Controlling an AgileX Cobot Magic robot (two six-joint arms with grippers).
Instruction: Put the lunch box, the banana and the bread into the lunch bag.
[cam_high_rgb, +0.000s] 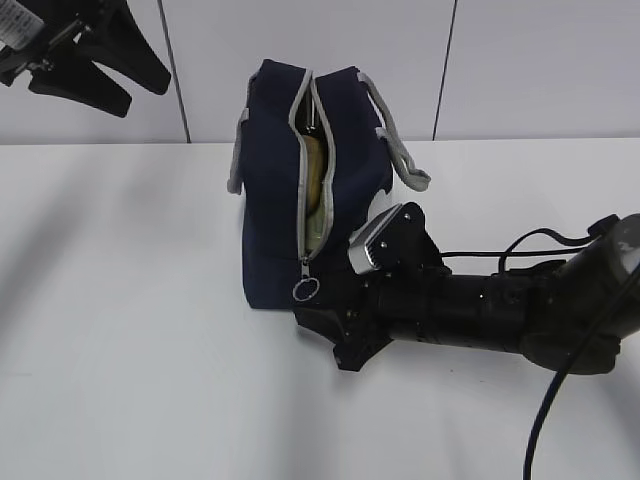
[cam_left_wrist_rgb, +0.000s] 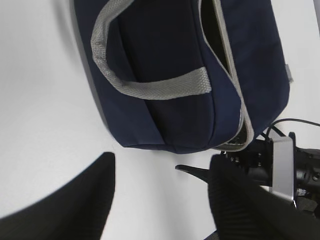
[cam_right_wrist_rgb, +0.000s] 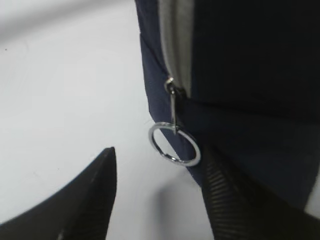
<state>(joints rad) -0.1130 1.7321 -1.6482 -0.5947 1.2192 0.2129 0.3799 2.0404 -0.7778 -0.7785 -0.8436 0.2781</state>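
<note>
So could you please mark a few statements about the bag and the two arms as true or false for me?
1. The lunch bag stands with its zipper open. True.
2. The ring pull is clamped between the right gripper's fingers. False: the fingers stand apart, not closed on the ring.
3. The left gripper holds a grey strap. False: it is open, above the bag.
4. Something pale shows inside the opening. True.

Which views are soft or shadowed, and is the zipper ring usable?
Exterior view: sharp, even light, faint arm shadows on the table. Left wrist view: lunch bag crisp, near fingers blurred. Right wrist view: overall soft; ring pull catches glare but stays readable, fingers out of focus.
</note>
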